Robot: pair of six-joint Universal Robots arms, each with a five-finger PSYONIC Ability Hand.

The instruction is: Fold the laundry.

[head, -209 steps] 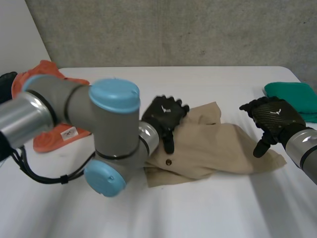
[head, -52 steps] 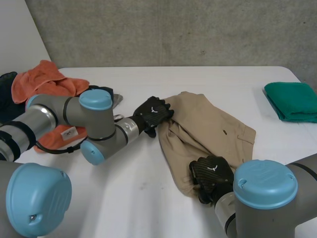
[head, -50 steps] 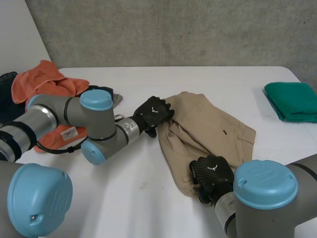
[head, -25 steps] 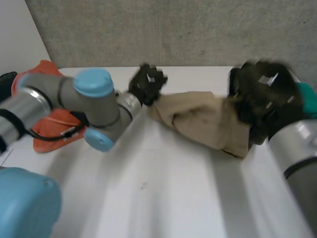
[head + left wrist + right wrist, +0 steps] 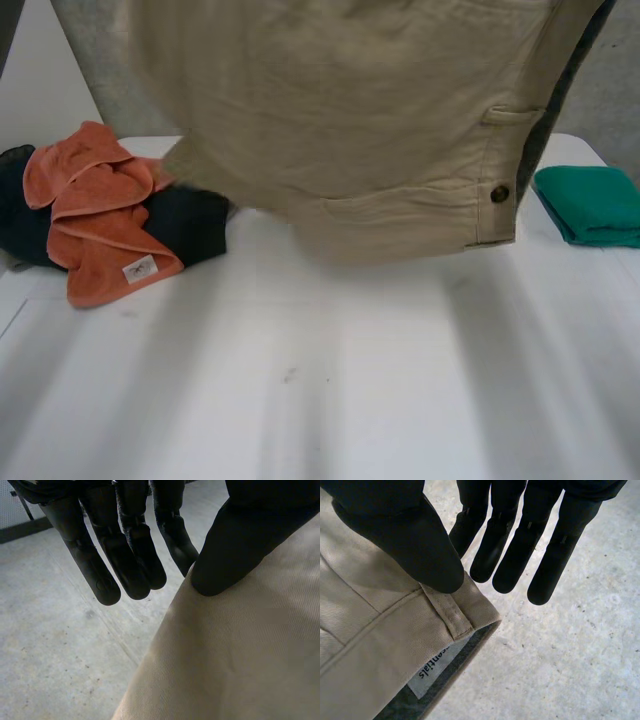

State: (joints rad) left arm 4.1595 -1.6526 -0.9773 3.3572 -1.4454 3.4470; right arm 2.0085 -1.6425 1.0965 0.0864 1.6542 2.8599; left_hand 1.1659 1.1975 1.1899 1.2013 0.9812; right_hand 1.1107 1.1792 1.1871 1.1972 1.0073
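A khaki garment (image 5: 350,130) with a pocket and a brown button (image 5: 499,194) hangs spread in the air above the white table (image 5: 330,400), close in front of the head view. In the left wrist view my left hand (image 5: 245,540) pinches an edge of the khaki cloth (image 5: 235,665) between its thumb and straight fingers (image 5: 125,555). In the right wrist view my right hand (image 5: 405,535) pinches the waistband corner (image 5: 380,645) by a belt loop, thumb on top, fingers (image 5: 510,550) behind. A white label (image 5: 432,667) shows inside the waistband.
An orange towel (image 5: 95,215) lies on a dark cloth (image 5: 185,225) at the table's left. A folded green cloth (image 5: 590,205) sits at the right edge. A grey wall stands behind the table.
Both hands have lifted the khaki garment off the table and spread it high in front of the head view. Both arms have gone up out of that view.
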